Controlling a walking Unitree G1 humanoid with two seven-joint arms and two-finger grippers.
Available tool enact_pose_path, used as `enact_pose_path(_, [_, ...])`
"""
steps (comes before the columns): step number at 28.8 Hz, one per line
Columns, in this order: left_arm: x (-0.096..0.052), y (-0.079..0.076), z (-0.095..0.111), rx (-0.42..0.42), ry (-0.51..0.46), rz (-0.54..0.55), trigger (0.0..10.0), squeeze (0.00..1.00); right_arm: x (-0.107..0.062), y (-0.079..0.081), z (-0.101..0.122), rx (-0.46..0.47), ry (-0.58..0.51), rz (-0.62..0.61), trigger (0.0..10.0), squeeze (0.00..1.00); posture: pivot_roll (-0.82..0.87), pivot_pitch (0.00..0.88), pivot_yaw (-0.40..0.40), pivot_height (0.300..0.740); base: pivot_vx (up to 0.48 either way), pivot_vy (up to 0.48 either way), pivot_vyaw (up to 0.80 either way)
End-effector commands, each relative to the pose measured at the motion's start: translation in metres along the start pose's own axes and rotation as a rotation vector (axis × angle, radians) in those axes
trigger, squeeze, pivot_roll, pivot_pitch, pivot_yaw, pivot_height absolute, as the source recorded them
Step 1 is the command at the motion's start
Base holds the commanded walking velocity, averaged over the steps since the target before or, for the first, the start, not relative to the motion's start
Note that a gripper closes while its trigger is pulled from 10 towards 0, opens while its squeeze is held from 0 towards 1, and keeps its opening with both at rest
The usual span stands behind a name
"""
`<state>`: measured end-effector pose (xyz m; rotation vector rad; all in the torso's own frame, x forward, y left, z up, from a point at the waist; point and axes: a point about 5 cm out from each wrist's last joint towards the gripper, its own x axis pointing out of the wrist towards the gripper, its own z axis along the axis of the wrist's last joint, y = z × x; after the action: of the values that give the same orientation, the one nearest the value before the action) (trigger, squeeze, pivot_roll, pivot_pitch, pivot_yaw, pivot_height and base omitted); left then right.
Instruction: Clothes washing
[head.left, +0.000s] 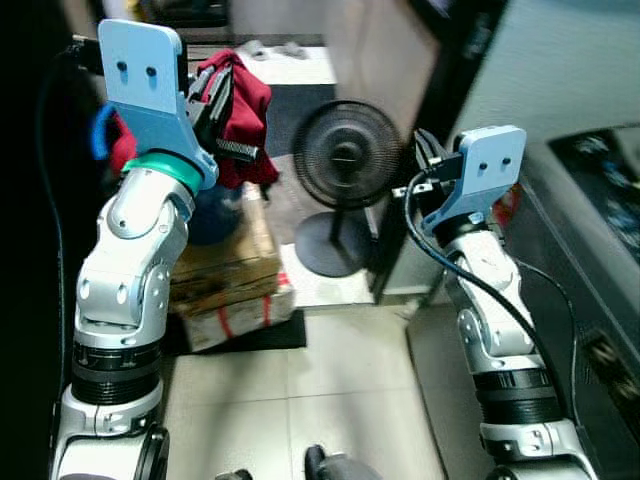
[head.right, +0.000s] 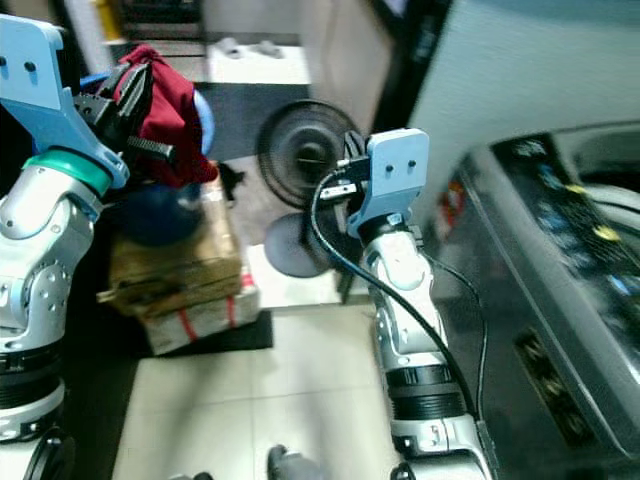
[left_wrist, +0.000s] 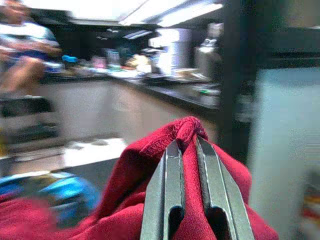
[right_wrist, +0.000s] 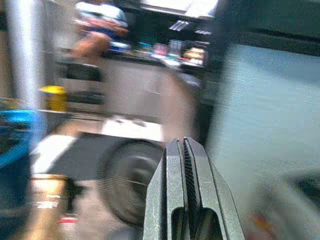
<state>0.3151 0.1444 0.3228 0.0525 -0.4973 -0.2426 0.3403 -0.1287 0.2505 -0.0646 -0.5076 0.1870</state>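
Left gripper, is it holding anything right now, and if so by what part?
Yes. The left gripper is shut on the red garment, its fingers pinching a bunched fold of the cloth; the rest hangs below.

Both silver arms are showing ribbed black joint rings and pale blue wrist plates, each with two small holes. The left hand (head.left: 222, 100) is wearing a teal collar; a black cable is looping beside the right hand (head.left: 428, 160).

Dim indoor scene lit from bright ceiling lights (left_wrist: 150, 12), wrist views heavily smeared by motion blur, fingers (left_wrist: 167, 200) kept sharp, deep shadow at the left edge, washing machine (head.right: 560, 270) softly blurred.
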Motion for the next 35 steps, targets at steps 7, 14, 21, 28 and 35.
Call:
enact_pose_path(7, [0.002, 0.000, 0.006, 0.017, -0.030, -0.011, 10.0, 0.00, 0.001, 0.000, 0.000, 0.035, 0.001, -0.013, 10.0, 0.00, 0.00, 0.058, 0.005, 0.740, 0.000, 0.000, -0.80])
enact_pose_path(14, [0.008, 0.007, 0.018, 0.047, -0.072, -0.001, 10.0, 0.00, 0.011, 0.001, 0.025, 0.088, -0.090, -0.025, 10.0, 0.00, 0.01, 0.050, 0.009, 0.740, 0.000, 0.000, -0.80])
enact_pose_path(21, [0.012, 0.012, 0.027, 0.059, -0.105, 0.013, 10.0, 0.00, 0.023, 0.004, 0.061, 0.155, -0.218, -0.021, 10.0, 0.00, 0.01, 0.054, 0.011, 0.740, 0.000, 0.000, -0.80])
enact_pose_path(28, [0.014, 0.013, 0.032, 0.058, -0.123, 0.017, 10.0, 0.00, 0.027, 0.006, 0.077, 0.178, -0.275, -0.008, 10.0, 0.00, 0.01, 0.058, 0.012, 0.740, 0.000, 0.000, -0.80])
enact_pose_path(35, [0.014, 0.015, 0.033, 0.059, -0.130, 0.023, 10.0, 0.00, 0.026, 0.006, 0.080, 0.187, -0.282, -0.005, 10.0, 0.00, 0.01, 0.061, 0.012, 0.740, 0.000, 0.000, -0.80])
